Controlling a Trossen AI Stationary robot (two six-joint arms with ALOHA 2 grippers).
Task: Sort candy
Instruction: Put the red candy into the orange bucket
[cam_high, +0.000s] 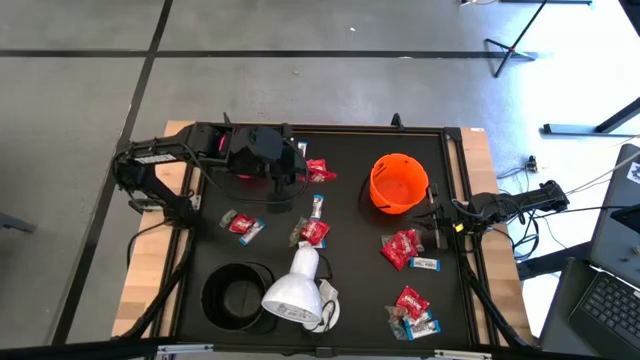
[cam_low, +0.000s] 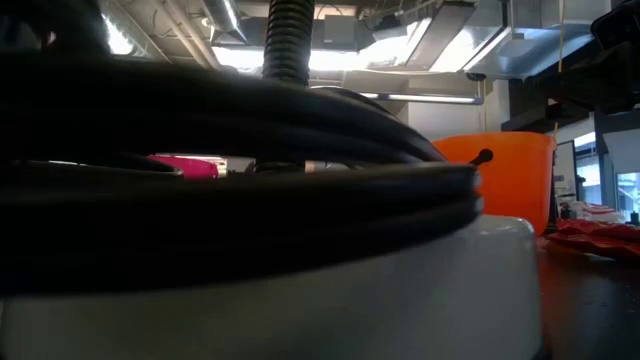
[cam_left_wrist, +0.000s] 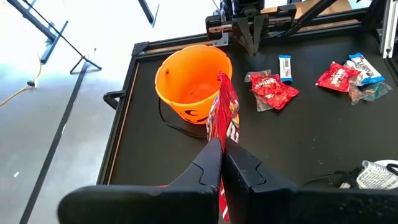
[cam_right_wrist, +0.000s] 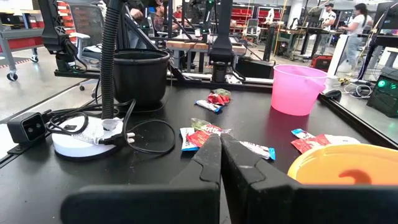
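The left claw (cam_left_wrist: 222, 144) is clenched on a red crinkly candy packet (cam_left_wrist: 225, 112), its long axis standing upright above the fingers. The round orange plastic cup (cam_left_wrist: 191, 81) lies straight ahead, just beyond the packet, so the left arm is best placed. The right claw (cam_right_wrist: 219, 149), clenched and empty, waits at the black worktop's (cam_high: 350, 250) right edge.

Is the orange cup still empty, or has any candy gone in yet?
Empty as far as visible: the left wrist view looks into the orange cup and shows bare orange walls. The left gripper holds a red packet, not yet dropped.
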